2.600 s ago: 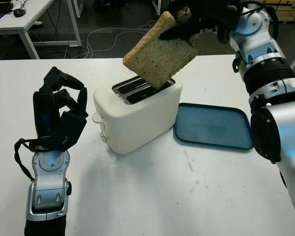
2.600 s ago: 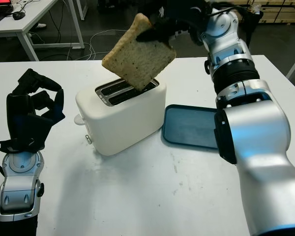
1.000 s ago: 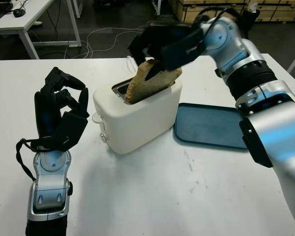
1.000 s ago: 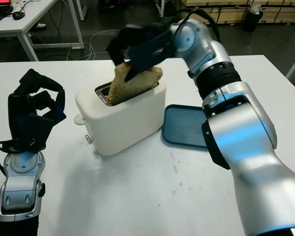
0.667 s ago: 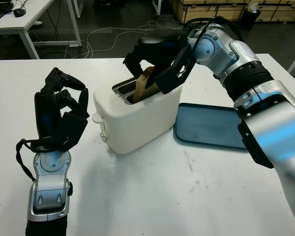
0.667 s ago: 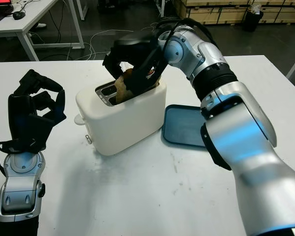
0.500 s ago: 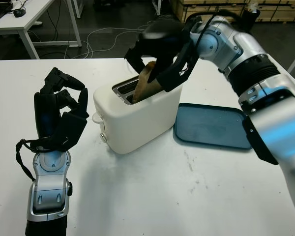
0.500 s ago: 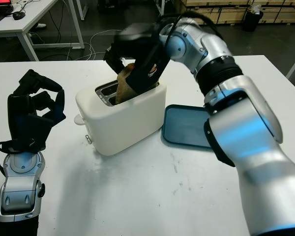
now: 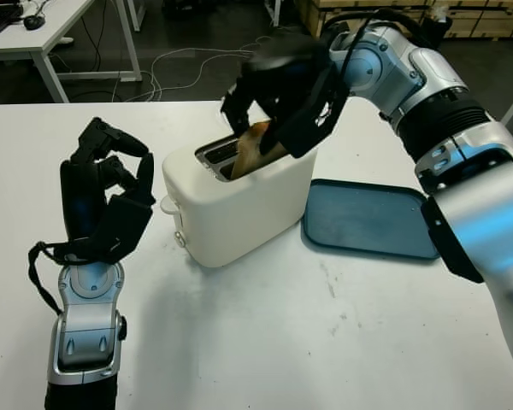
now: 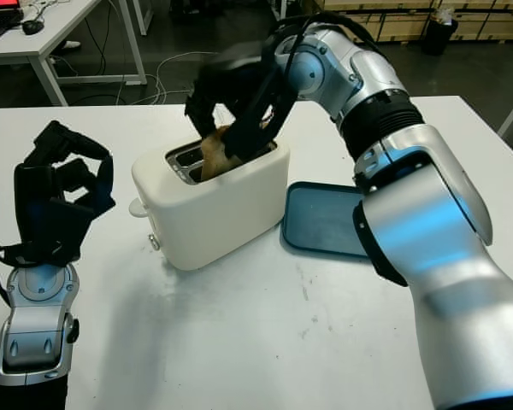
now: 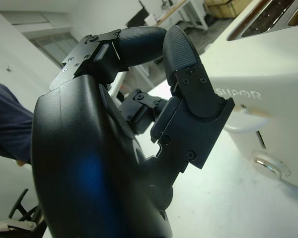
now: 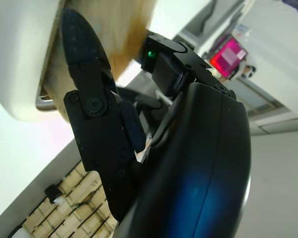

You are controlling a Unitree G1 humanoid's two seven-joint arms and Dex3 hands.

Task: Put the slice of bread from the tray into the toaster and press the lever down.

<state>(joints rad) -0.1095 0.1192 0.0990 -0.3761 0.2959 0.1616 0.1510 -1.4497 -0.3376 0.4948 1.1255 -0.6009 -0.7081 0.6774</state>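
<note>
On the white tabletop [image 9: 342,342] the toaster [image 9: 235,201] stands with the blue tray [image 9: 369,219] lying bare just to its right. The bread [image 9: 255,147] sits tilted in a toaster slot, its upper part sticking out, and the right hand [image 9: 282,94] above the toaster is opening to let go of it. The left hand [image 9: 103,201], fingers curled and holding nothing, is upright left of the toaster.

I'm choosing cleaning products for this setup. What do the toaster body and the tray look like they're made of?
The toaster looks like matte white plastic: smooth moulded body, rounded corners, with shiny metal edging its slots. The tray looks like dull blue plastic with a raised moulded rim and pale scuffs on its floor; the exact plastic can't be told.
</note>
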